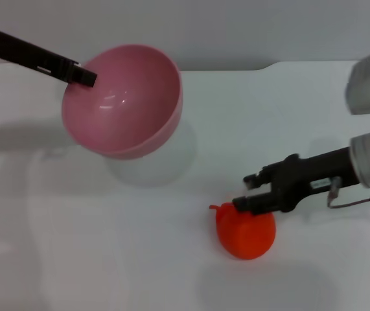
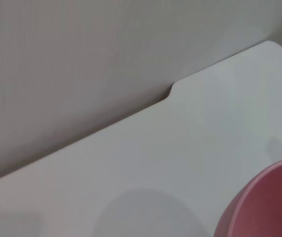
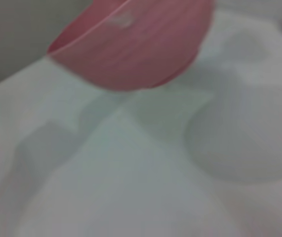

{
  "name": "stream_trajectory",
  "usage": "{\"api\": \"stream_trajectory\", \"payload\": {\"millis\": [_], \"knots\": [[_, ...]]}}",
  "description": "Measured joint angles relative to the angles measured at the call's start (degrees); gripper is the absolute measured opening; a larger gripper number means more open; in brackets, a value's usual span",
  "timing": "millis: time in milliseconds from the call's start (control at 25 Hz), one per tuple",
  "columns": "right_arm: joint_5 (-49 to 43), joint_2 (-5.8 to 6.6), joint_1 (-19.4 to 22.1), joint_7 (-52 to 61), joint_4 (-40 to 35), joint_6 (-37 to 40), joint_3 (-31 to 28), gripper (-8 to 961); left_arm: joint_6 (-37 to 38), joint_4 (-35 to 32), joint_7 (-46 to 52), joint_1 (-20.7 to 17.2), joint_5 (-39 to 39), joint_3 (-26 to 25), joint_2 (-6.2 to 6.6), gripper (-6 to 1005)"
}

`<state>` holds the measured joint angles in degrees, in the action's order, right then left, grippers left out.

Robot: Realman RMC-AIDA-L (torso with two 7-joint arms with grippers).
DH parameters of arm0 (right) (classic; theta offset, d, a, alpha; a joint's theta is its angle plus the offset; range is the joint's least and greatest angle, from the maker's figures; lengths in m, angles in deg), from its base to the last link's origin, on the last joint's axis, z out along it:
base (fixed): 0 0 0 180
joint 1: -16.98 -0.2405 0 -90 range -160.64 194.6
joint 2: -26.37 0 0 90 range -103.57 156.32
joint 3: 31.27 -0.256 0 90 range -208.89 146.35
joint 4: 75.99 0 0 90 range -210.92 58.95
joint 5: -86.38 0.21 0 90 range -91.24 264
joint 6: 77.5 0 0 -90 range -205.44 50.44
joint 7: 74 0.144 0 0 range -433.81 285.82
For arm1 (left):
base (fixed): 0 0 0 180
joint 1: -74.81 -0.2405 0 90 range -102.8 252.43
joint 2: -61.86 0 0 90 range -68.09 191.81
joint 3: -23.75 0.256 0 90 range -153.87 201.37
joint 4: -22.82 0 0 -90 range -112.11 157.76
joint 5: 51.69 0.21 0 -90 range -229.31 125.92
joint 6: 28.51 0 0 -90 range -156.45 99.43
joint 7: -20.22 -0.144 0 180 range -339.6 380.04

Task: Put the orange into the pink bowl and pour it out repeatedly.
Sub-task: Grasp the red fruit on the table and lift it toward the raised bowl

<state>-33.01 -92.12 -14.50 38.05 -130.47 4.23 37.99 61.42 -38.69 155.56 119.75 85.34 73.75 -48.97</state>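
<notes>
White table [image 1: 288, 103] fills your head view, its far edge meeting a plain grey wall [image 2: 81, 59] with a small notch in the edge. Your left end effector [image 1: 87, 78] reaches in from the far left and is clamped on the rim of the pink bowl [image 1: 123, 100], holding it lifted above the table and tilted so its opening faces toward you and slightly left; a soft shadow lies on the table beneath it. You can see nothing inside the bowl. Your right end effector [image 1: 249, 192] comes in from the right at the near side, its dark fingers a little apart, the lower one over the top of the orange [image 1: 246, 232]. The orange sits on the table, near and to the right of the bowl, well apart from it. From the right wrist view you see the bowl's underside [image 3: 136, 44] hanging over the table, blurred.
</notes>
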Motion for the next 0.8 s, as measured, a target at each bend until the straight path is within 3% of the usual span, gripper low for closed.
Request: {"api": "stream_trajectory", "payload": {"millis": [360, 800], "knots": [[-5.38, -0.02, -2.71, 2.88, 0.08, 2.08, 2.21, 438, 0.06, 0.09, -0.04, -1.15, -0.18, -0.03, -0.71, 43], [-7.84, -0.27, -3.15, 3.6, 2.29, -0.48, 4.81, 425, -0.34, 0.13, -0.42, -0.95, -0.25, -0.08, -1.18, 43]]}}
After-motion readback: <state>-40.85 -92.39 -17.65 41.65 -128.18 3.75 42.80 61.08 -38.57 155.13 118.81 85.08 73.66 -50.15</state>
